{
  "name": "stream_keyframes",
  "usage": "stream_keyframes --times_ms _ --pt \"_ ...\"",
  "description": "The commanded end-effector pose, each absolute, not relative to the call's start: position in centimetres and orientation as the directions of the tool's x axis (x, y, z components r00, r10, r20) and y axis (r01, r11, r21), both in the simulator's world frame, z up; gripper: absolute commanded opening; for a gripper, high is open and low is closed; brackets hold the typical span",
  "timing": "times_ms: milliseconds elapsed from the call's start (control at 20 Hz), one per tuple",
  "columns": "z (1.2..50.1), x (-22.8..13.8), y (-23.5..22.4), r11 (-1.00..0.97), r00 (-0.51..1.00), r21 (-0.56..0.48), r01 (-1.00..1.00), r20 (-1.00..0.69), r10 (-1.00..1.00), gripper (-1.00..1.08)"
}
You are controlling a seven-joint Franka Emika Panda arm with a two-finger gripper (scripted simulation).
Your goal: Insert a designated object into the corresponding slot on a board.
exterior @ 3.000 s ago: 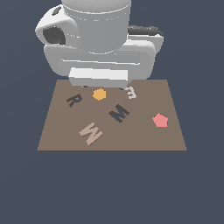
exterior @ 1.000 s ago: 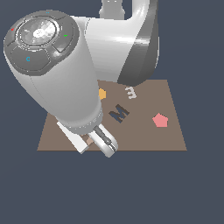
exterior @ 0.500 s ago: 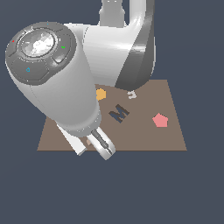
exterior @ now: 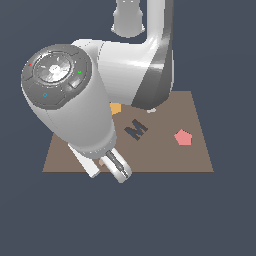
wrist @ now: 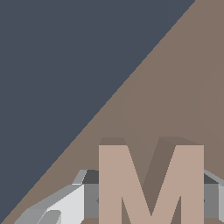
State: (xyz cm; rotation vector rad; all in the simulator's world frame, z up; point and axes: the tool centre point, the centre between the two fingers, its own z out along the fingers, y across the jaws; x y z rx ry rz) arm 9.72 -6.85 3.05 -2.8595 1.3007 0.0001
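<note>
flat light tan letter-m block fills the lower middle of the wrist view, upright and facing the camera, with the grey fingers of the gripper pressed against its two sides, so the gripper is clenched on the block. behind it the flat brown square board runs up to the upper right of that frame, its edge cutting diagonally against the dark blue-grey ground in the upper left.

in the exterior view the gripper sits at the lower left of the frame, over the board's near edge, and only a sliver of the tan block shows between a white finger and a grey one. the big white and grey arm rises from there through the upper middle of the frame and hides the left part of the board.

the dark navy m-shaped slot lies near the frame's centre, uncovered and apart from the held block, up and to the right of it. an orange piece peeks out beside the arm just above the slot, only partly hidden. a pink pentagon lies to the right of the slot on the board. a small whitish shape shows at the arm's edge, too hidden to read.
</note>
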Motion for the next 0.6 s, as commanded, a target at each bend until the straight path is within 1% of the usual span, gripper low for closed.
stream_keyframes --times_ms 0,550 --pt "2.99 9.71 -6.87 -0.657 0.657 0.0 -0.754 0.0 -0.754 -1.0" --pt "3.06 9.61 -6.86 -0.648 0.648 -0.001 -0.762 0.0 -0.762 -1.0"
